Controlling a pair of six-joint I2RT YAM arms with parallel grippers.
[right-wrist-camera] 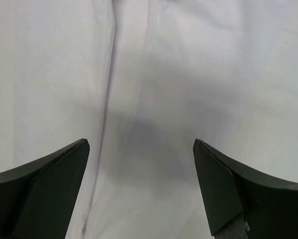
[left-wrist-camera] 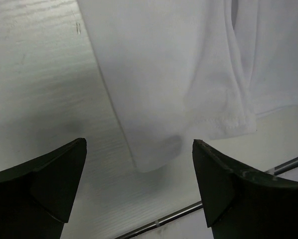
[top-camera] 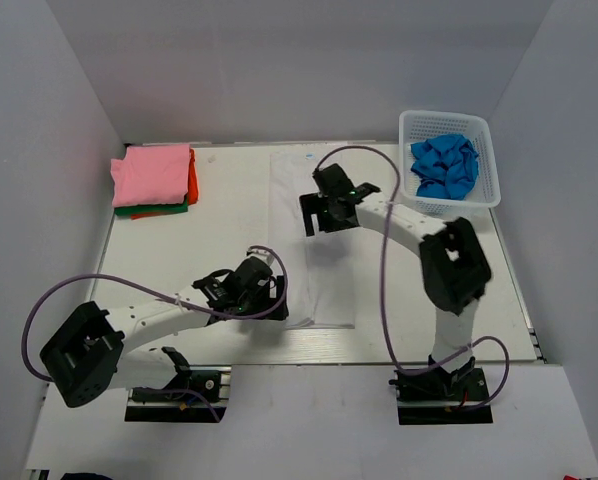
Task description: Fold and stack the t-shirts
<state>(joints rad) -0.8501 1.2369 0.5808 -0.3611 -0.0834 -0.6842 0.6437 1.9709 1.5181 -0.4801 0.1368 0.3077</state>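
- White table point(top-camera: 209, 240), grey walls: the white t-shirt point(top-camera: 314, 275) lies flat mid-table, reaching from the far edge to the near edge.
- Left gripper point(left-wrist-camera: 139, 144) hovers over its corner by the near edge, fingers spread.
- Right gripper point(right-wrist-camera: 141, 142) hovers over the far half, spread too, holding nothing.
- Cloth looks light and limp, so I would pinch a hem or corner; it will likely sag and wrinkle.

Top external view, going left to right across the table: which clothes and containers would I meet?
Folded t-shirt stack, pink on top → flat white cloth t-shirt → white plastic mesh basket holding a crumpled bright blue t-shirt.
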